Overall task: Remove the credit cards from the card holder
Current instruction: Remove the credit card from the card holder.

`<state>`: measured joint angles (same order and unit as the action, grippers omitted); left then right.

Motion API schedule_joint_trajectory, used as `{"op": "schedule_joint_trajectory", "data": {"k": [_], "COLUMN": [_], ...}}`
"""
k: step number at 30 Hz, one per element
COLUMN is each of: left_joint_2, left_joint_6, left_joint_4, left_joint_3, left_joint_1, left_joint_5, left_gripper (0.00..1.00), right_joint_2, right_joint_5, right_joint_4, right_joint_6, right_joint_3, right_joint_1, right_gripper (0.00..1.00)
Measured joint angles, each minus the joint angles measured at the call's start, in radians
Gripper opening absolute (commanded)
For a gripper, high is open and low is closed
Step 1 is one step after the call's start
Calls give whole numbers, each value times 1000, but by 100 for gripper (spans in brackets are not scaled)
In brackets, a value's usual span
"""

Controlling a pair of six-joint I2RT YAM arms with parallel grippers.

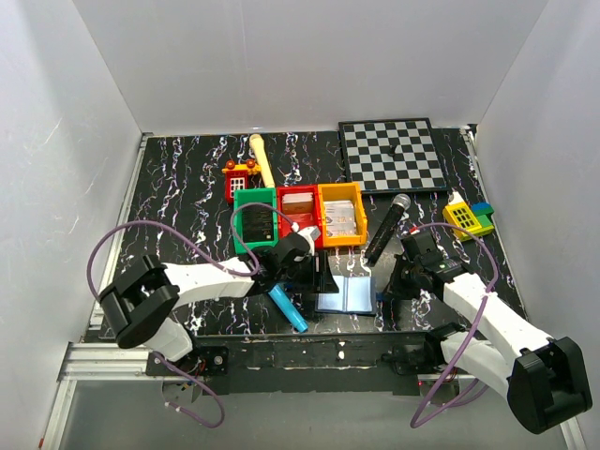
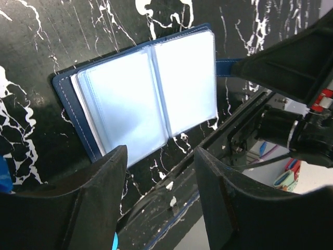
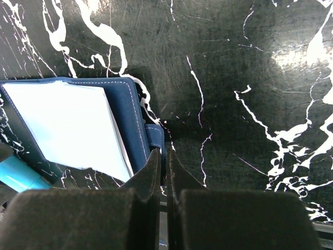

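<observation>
The card holder [image 1: 345, 296] lies open on the black marbled table near the front edge, its pale clear sleeves [image 2: 145, 99] facing up inside a navy cover [image 3: 125, 112]. No credit cards can be made out in the sleeves. My right gripper [image 3: 165, 153] is shut on the holder's small navy strap tab [image 3: 154, 134] at its right side, and it shows at the holder's right in the top view [image 1: 394, 284]. My left gripper [image 2: 161, 156] is open above the holder's near edge with nothing between its fingers, at the holder's left in the top view [image 1: 319, 274].
Green [image 1: 255, 217], red [image 1: 300, 211] and orange [image 1: 341, 214] bins stand just behind the holder. A black microphone [image 1: 389, 225] lies to their right and a cyan toy microphone [image 1: 289, 309] to the holder's left. A chessboard [image 1: 392, 153] sits at the back right. The table's front rail [image 2: 208, 151] is close.
</observation>
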<state>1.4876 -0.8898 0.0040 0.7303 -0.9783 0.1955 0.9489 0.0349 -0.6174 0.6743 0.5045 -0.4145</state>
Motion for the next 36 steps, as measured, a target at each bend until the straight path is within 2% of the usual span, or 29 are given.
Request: {"op": "schedule_joint_trajectory", "data": {"k": [15, 36], "left_joint_2": [116, 160], "left_joint_6": [0, 72], "left_joint_4": [-109, -86], "left_joint_3": [62, 113], "left_joint_1": [-26, -76], "left_joint_5": [-81, -61], "left_gripper": [55, 54], "right_joint_2": [0, 8], "right_joint_5": [40, 51], "right_joint_4": [23, 42], "right_joint_6": [-9, -24], "right_joint_3": [-10, -10], "right_joint_1": [0, 0], "right_gripper": [1, 1]}}
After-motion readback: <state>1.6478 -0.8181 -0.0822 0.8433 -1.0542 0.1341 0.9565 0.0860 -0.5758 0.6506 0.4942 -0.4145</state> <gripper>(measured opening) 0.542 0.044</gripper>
